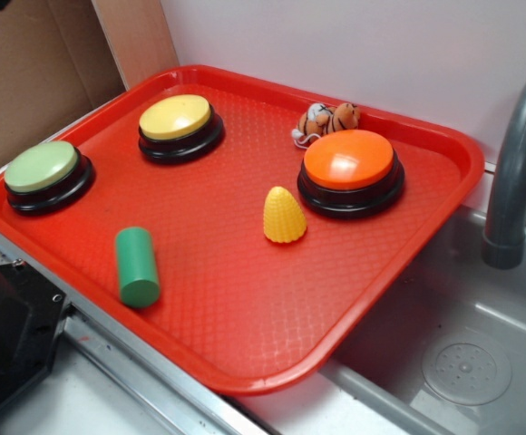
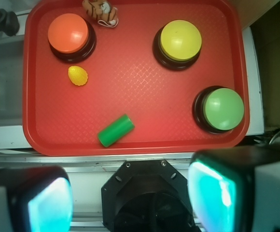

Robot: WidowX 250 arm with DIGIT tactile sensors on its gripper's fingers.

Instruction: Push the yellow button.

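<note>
The yellow button (image 1: 176, 117), a pale yellow dome on a black round base, sits at the far left-centre of the red tray (image 1: 245, 326). In the wrist view it (image 2: 180, 39) is at the upper right of the tray. My gripper (image 2: 130, 198) is open and empty, high above the robot base, outside the tray's near edge and well away from the button. Its fingers (image 2: 212, 193) with cyan pads frame the bottom of the wrist view. The gripper does not show in the exterior view.
On the tray are an orange button (image 1: 349, 161), a pale green button (image 1: 42, 168), a yellow corn-shaped cone (image 1: 283, 216), a green cylinder (image 1: 137, 265) lying on its side and a small tiger toy (image 1: 326, 120). A grey sink (image 1: 462, 362) with a faucet (image 1: 517, 163) lies to the right.
</note>
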